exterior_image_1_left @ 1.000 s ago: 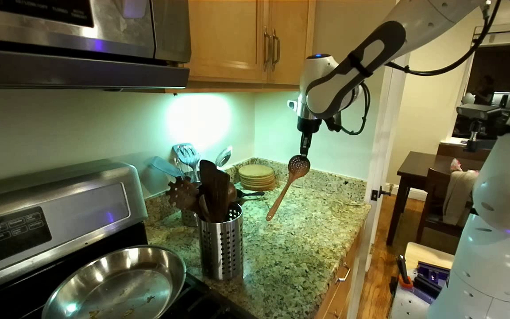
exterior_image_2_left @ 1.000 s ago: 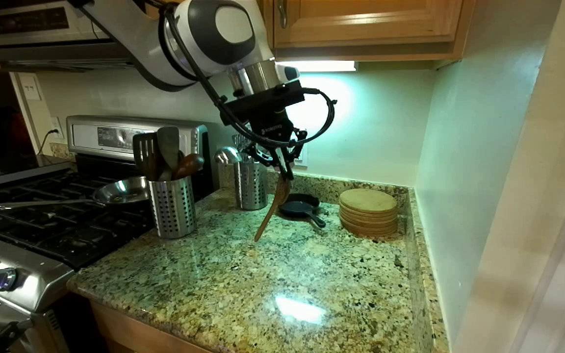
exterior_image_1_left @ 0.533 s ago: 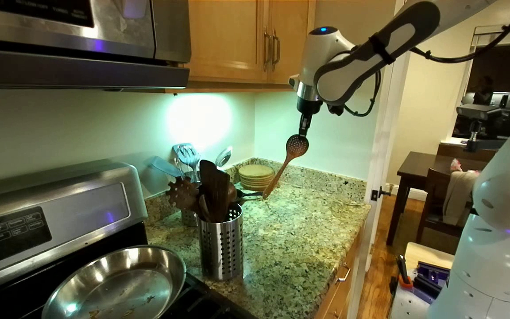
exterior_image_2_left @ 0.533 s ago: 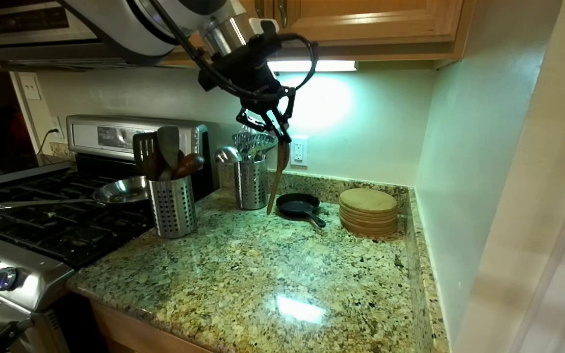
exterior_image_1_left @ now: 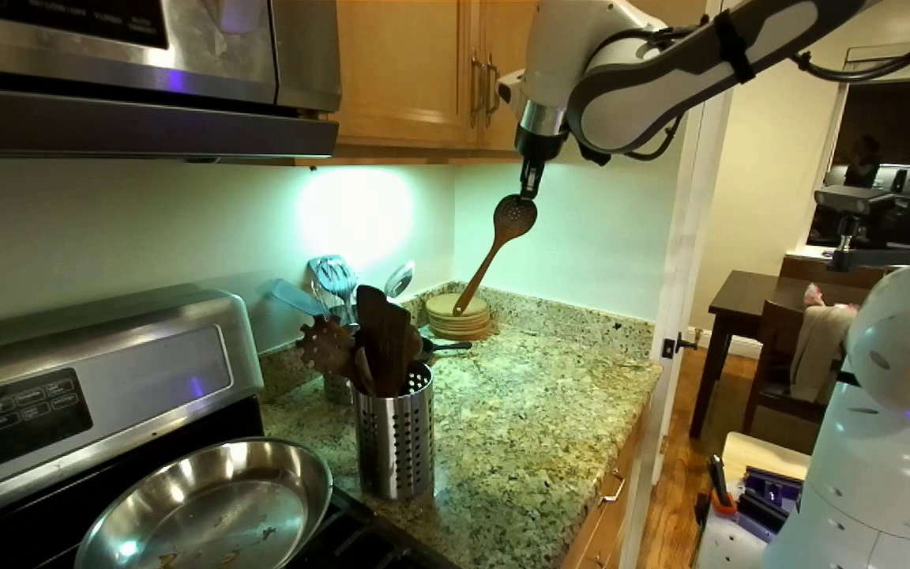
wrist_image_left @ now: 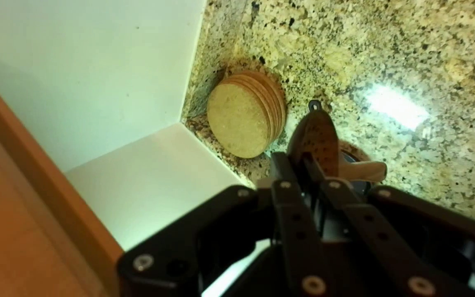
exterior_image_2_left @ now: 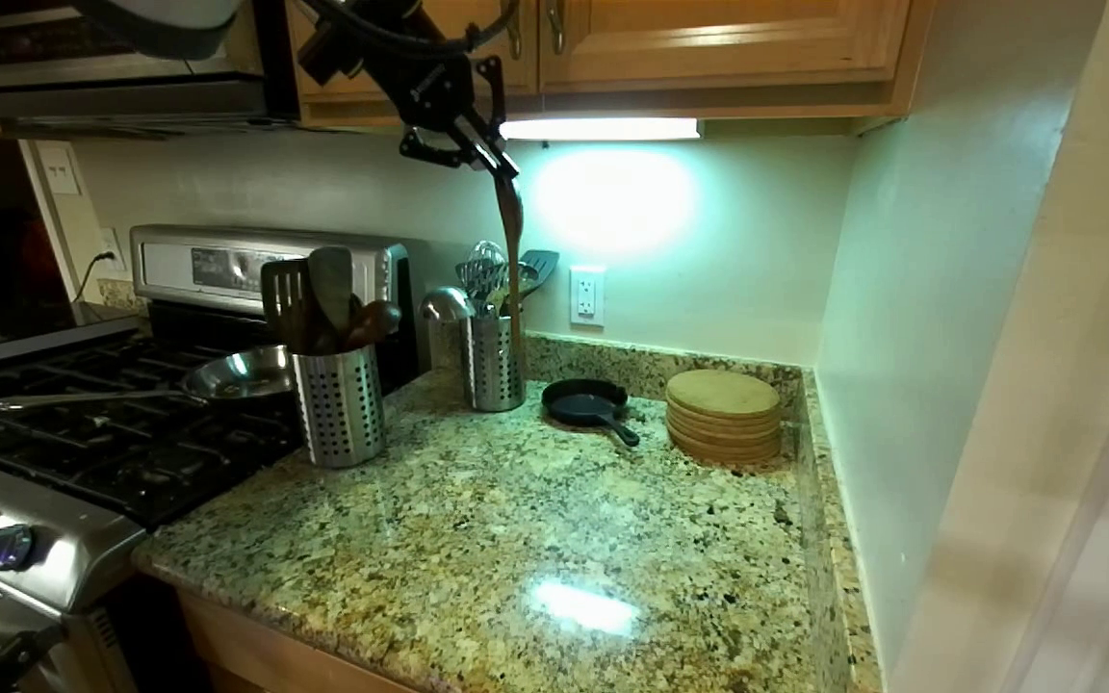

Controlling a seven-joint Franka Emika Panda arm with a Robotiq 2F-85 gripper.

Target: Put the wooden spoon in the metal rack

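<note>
I've got the hand (exterior_image_1_left: 529, 192) clamped on the bowl tip of the wooden spoon (exterior_image_1_left: 498, 242), well above the worktop (exterior_image_1_left: 518, 419); in an exterior view the handle points to seven o'clock, the nearer metal rack (exterior_image_1_left: 394, 454) likewise at seven.

I hold the brown wooden spoon (exterior_image_1_left: 503, 235) aloft, tilted, handle-end down; perforated silver metal rack (exterior_image_1_left: 396, 444) upright, apart

The white arm (exterior_image_1_left: 637, 111) has a black, screw-studded tool (wrist_image_left: 297, 165).
</note>
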